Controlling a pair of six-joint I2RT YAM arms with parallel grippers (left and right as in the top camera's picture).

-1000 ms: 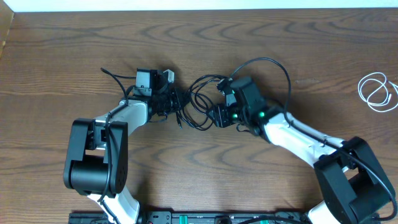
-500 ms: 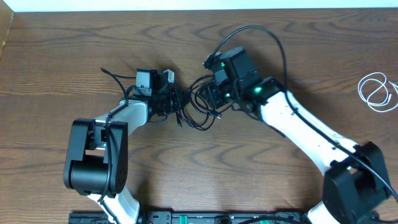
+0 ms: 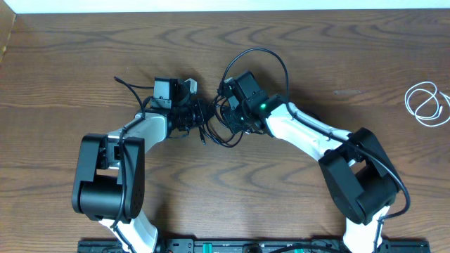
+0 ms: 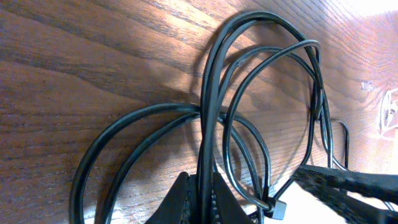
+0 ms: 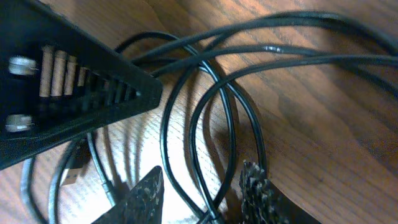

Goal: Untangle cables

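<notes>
The long black cable (image 3: 216, 130) lies in tangled loops at the table's middle, between my two grippers. My left gripper (image 3: 195, 114) is shut on a strand of it; the left wrist view shows the jaws (image 4: 205, 202) pinching one black strand, with loops (image 4: 249, 74) fanning out ahead and a small plug (image 4: 277, 210) beside them. My right gripper (image 3: 226, 116) is open over the tangle's right side. In the right wrist view, strands of the cable (image 5: 205, 93) cross between its spread fingers (image 5: 202, 199). The white cable (image 3: 426, 104) lies coiled alone at the far right.
The left gripper's body (image 5: 68, 93) fills the upper left of the right wrist view, close to my right fingers. A flat plug (image 5: 72, 169) lies beneath it. The right arm's thick black wire (image 3: 259, 56) arches above the tangle. The table's far edge (image 3: 225, 10) runs along the top.
My right arm has swung left and upward, bringing its open gripper onto the right side of the black tangle. The left gripper and the white cable have not moved.
</notes>
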